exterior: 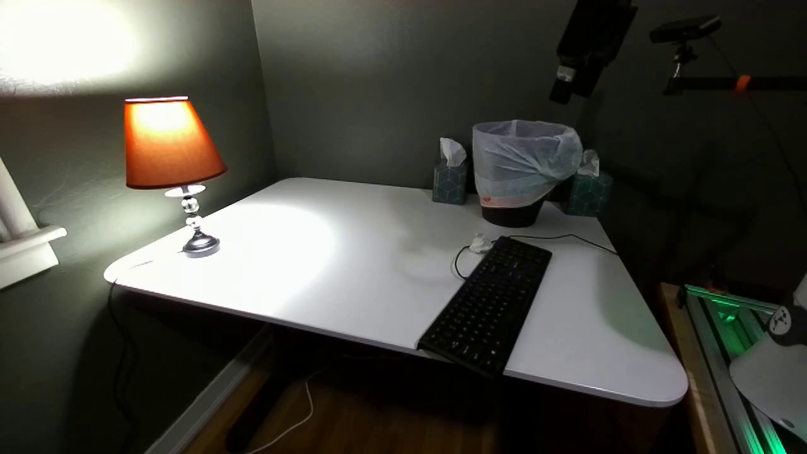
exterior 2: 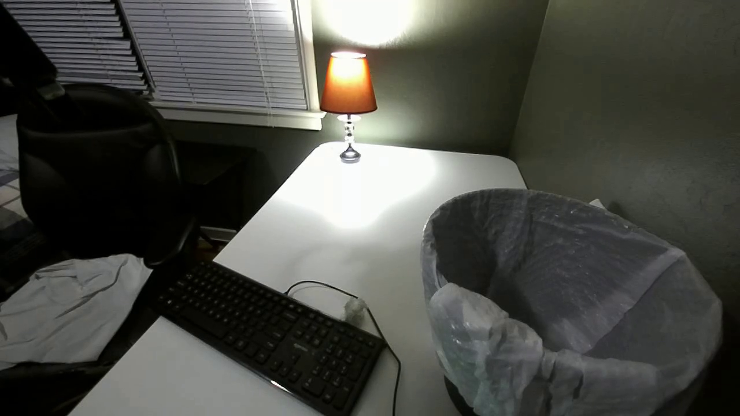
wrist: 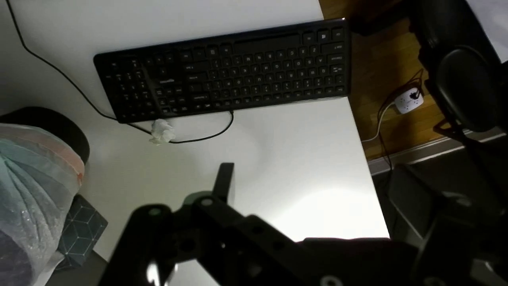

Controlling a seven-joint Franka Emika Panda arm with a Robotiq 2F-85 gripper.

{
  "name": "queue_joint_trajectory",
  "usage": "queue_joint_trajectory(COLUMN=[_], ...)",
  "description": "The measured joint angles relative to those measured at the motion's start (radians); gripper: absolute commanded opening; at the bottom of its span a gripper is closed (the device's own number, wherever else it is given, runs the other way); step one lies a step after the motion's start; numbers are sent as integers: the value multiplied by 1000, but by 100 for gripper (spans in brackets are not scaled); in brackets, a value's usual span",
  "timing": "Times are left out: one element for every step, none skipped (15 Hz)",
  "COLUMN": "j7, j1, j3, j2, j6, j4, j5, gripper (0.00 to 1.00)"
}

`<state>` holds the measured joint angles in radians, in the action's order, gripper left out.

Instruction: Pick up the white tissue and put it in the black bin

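A crumpled white tissue (exterior: 480, 243) lies on the white desk beside the far end of the keyboard, at its cable. It also shows in an exterior view (exterior 2: 355, 312) and in the wrist view (wrist: 162, 131), left of centre. The black bin (exterior: 514, 215) stands on the desk behind the tissue, with a white plastic liner folded over its rim. The bin also shows at the left of the wrist view (wrist: 59, 123). My gripper (wrist: 317, 188) is open and empty, its fingers wide apart. In an exterior view the gripper (exterior: 572, 94) hangs high above the desk, above the bin's rim.
A black keyboard (exterior: 488, 302) lies across the desk (exterior: 365, 252), its near end over the front edge. Teal tissue boxes stand on either side of the bin, one left (exterior: 449, 184) and one right (exterior: 589, 194). A lit orange lamp (exterior: 167, 145) stands at the far side.
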<state>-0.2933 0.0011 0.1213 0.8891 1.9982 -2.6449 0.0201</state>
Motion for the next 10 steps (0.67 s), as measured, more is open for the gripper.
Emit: queue_joint_trajectory(j7=[0,0,0,0,0,0,0,1,6,12], j1=[0,0,0,0,0,-2,-7,-17,-30,-46], j3=[3,7,8,8,8,5,-4,-19,-40,-62], j2=[-1,-1,-1,-1,-1,-1,-4,-8,-15,-25], j6=[0,0,0,0,0,0,0,0,-1,-1], j4=[1,1,1,1,1,2,3,6,12,20], j5=[0,0,0,0,0,0,-2,-2,-2,0], gripper=[100,100,100,100,100,100,100,100,100,100])
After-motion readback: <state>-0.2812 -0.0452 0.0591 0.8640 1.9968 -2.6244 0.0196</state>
